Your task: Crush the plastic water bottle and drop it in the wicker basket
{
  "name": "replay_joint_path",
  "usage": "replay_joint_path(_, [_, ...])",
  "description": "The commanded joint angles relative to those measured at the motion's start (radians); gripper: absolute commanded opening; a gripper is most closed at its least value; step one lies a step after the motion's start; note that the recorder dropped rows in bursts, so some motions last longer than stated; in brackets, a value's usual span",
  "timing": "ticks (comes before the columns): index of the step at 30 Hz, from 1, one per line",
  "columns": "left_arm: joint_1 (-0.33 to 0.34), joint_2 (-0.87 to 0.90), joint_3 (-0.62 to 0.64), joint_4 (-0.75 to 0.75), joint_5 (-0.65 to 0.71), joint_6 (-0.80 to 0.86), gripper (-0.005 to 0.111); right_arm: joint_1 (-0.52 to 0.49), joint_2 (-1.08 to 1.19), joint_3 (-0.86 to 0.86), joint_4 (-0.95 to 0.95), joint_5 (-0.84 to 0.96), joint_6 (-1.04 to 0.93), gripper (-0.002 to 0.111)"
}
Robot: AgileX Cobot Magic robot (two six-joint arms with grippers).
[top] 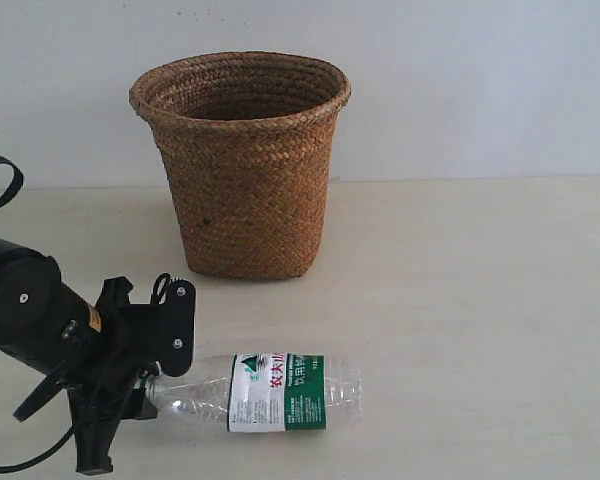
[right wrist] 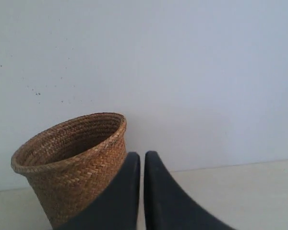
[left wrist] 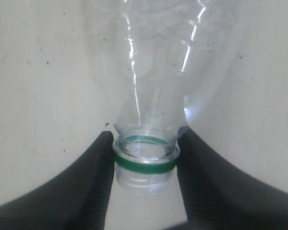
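The plastic water bottle (top: pixel 280 392) lies on its side on the table in front of the wicker basket (top: pixel 245 170), uncapped neck pointing left, body still round. My left gripper (top: pixel 145 385) is at that neck. In the left wrist view the bottle (left wrist: pixel 158 72) has a green ring, and both black fingers of my left gripper (left wrist: pixel 146 135) press against it. My right gripper (right wrist: pixel 142 155) is shut with nothing between its fingers, raised away from the wicker basket (right wrist: pixel 72 158); it does not show in the exterior view.
The pale table (top: pixel 480 300) stretches to the right of the bottle and basket. A white wall (top: pixel 480 90) stands behind the basket. A black cable (top: pixel 0 185) loops at the left edge.
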Motion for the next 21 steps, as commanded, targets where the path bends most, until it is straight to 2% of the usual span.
replay_joint_path(1, [0.003,0.000,-0.003,-0.003,-0.008,-0.012,0.004,0.000,-0.023,0.005,0.020,0.009,0.018,0.000])
replay_joint_path(10, [0.003,0.000,-0.003,-0.003,-0.024,-0.012,0.004,-0.023,-0.046,0.005,0.022,-0.011,0.018,0.000])
replay_joint_path(11, [0.003,0.000,-0.003,-0.003,-0.024,-0.012,0.004,-0.099,-0.088,0.005,0.020,-0.095,0.018,0.000])
replay_joint_path(14, [0.003,-0.002,-0.003,-0.003,-0.029,-0.012,0.004,-0.260,-0.221,0.005,0.020,-0.191,0.018,0.000])
replay_joint_path(16, [0.003,-0.004,-0.003,0.001,-0.033,-0.012,0.004,-0.339,-0.288,0.005,0.020,-0.201,0.018,0.000])
replay_joint_path(17, [0.003,-0.013,-0.003,0.001,-0.038,-0.012,0.004,-0.434,-0.359,0.005,0.020,-0.197,0.018,0.000])
replay_joint_path(21, [0.003,-0.036,-0.003,0.001,-0.043,-0.012,0.004,-0.603,-0.454,0.005,0.020,-0.160,0.018,0.000])
